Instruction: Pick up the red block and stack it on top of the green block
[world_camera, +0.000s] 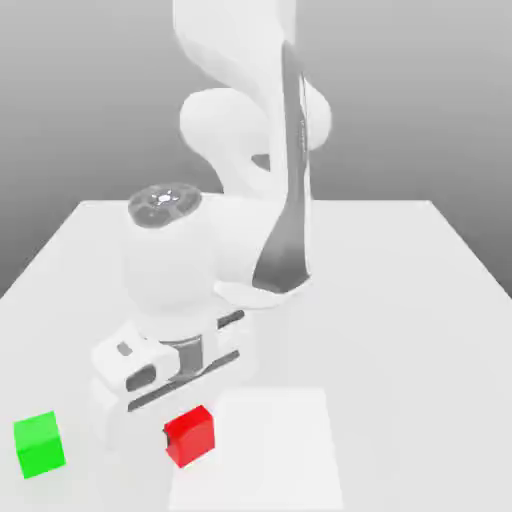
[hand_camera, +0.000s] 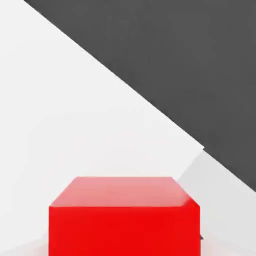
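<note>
Exterior view: A white robot arm (world_camera: 240, 240) reaches down from the top centre of the frame to the lower left, over a pale table (world_camera: 400, 330). Its gripper (world_camera: 187, 428) is at the lower left, its wide body slanting from lower left up to the right. I cannot tell whether the gripper is open, closed or gripping the red block. The red block (world_camera: 192, 438), a small plain cube, is at the bottom of the frame, left of centre, just below the gripper's body. It sits turned at an angle, its upper and lower edges climbing toward the exterior view's right, much like the gripper's slant. Its sides look about equal, so I cannot pick out a long axis. The green block (world_camera: 40, 445), a similar cube, is in the lower left corner area, well apart from the red one, and also turned slightly. A paler panel (world_camera: 265, 450) lies at the bottom centre.

Hand view: The red block (hand_camera: 124, 230) is large at the bottom centre, one flat side toward the camera and its edges square to the frame. Behind it are a pale surface (hand_camera: 75, 115) and a dark grey area (hand_camera: 200, 60), meeting along a diagonal edge.
</note>
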